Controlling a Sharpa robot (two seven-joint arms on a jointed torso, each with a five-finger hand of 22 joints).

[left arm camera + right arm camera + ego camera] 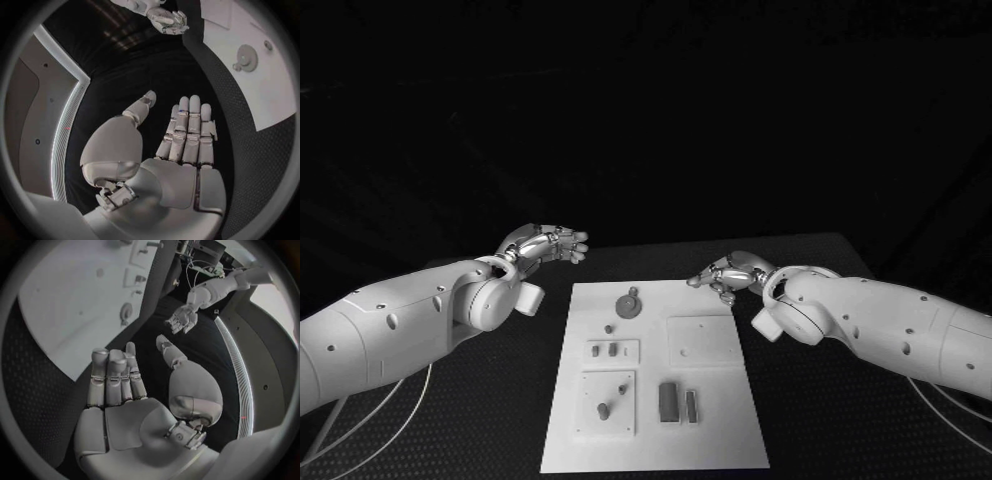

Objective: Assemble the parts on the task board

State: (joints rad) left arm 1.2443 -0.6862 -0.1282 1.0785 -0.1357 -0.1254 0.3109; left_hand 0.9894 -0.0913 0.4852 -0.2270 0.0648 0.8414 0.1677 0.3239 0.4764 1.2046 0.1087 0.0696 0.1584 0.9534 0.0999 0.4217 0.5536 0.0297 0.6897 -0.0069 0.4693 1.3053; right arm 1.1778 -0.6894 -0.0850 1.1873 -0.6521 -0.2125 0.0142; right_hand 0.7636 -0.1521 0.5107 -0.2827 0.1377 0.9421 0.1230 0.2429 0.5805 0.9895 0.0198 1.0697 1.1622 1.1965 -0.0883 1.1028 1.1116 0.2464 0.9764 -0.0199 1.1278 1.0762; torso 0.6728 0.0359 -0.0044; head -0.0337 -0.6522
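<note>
Between the two sets of fingers, on the black surface, lies the white task board, long side running toward the robot. Left hand hovers off the board's far left corner, fingers straight and apart from the thumb, holding nothing. Right hand hangs over the board's far right edge, fingers likewise extended, nothing in them. Just inward of the right fingertips sits a round part at the board's far end. Nearer the robot, small parts lie in raised square sections; two upright bars stand close together.
</note>
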